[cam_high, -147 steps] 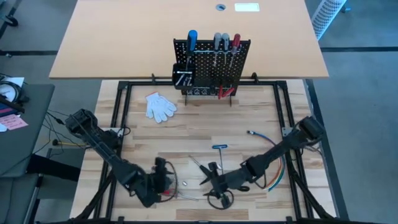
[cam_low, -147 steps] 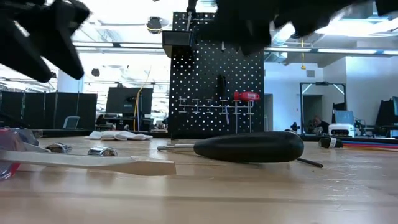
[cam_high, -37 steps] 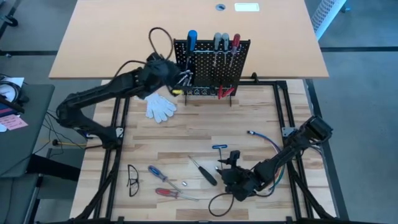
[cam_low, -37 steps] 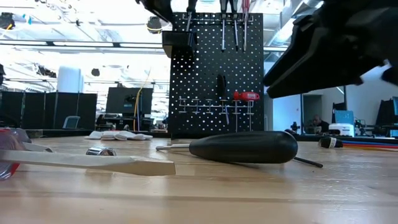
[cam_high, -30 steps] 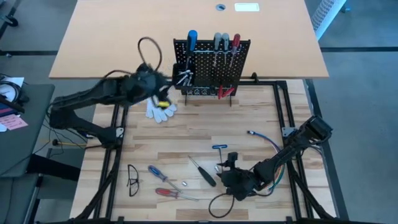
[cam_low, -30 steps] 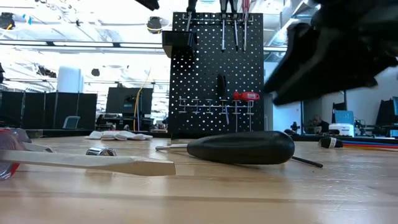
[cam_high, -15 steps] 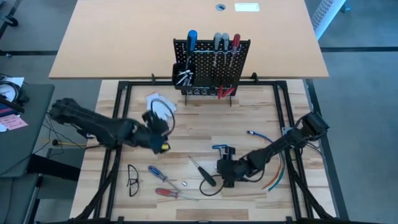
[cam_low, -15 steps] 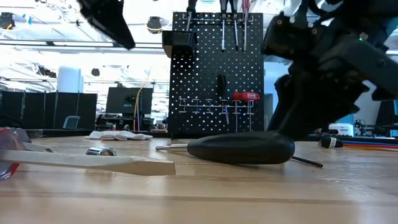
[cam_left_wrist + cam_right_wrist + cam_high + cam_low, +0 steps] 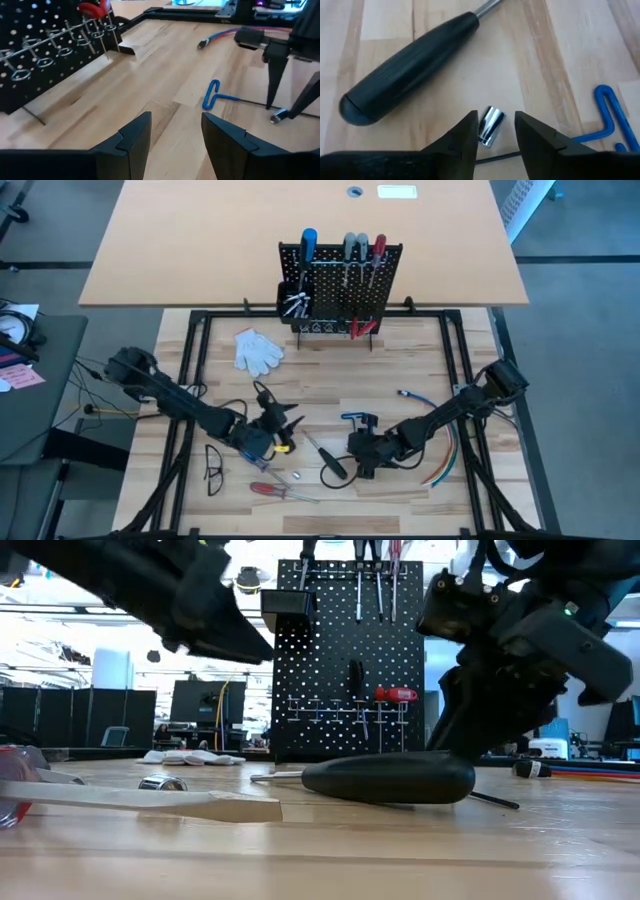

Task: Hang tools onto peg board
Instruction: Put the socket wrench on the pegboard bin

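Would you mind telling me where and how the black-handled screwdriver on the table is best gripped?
Probably across the thick black handle of the black-handled screwdriver, coming straight down from above. It lies flat on the table, so the top and both long sides of the handle are free. Its thin metal shaft offers far less to hold. The silver socket beside it should stay clear.

The right gripper (image 9: 493, 131) sits low over the wooden counter (image 9: 555, 45), its two dark fingers (image 9: 462, 137) parted. A small silver bit (image 9: 489, 126) stands between them — whether the fingers touch it cannot be told. Beside the bit lies a black-handled screwdriver (image 9: 410, 67), handle on a diagonal, its metal shaft running off the frame edge. A blue T-handle key (image 9: 605, 112) lies apart from the bit. A thin dark rod (image 9: 497, 158) crosses between the fingers.
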{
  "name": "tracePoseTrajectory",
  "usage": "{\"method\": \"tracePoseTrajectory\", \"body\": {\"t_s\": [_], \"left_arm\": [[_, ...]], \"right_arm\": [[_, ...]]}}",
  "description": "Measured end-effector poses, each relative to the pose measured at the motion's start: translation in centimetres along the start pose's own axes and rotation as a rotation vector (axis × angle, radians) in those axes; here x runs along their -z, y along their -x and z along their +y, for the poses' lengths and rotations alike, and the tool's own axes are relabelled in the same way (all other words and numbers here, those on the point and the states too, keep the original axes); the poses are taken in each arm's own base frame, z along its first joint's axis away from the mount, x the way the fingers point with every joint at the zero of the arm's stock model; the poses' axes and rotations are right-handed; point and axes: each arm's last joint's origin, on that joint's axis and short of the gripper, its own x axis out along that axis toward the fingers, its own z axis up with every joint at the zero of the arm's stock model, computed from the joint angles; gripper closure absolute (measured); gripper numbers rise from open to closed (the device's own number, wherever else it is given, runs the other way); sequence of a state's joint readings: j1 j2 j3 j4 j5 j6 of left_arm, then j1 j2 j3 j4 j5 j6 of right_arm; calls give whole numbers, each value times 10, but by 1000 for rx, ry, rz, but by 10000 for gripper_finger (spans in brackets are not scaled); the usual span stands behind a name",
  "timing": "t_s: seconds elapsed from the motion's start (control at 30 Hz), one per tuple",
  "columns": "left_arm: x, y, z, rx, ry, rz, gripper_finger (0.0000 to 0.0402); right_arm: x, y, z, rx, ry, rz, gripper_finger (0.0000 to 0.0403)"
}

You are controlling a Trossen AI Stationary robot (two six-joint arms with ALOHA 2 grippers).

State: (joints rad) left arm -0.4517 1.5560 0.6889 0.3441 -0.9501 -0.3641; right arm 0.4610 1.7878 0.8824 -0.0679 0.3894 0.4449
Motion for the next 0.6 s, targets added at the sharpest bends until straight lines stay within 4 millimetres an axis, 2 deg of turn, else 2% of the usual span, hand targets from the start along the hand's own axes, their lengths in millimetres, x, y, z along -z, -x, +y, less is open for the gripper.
{"method": "tracePoseTrajectory", "body": {"t_s": [0.2,0.4,0.6], "left_arm": [[11,-13,-13,-3,-73,-1,233],[14,-15,-14,-6,-89,8,233],[15,-15,-15,27,-110,20,233]], "right_arm": [[12,-4,-6,5,-12,10,274],[13,-5,-7,5,-4,9,280],[19,-7,-12,6,16,-4,342]]}}
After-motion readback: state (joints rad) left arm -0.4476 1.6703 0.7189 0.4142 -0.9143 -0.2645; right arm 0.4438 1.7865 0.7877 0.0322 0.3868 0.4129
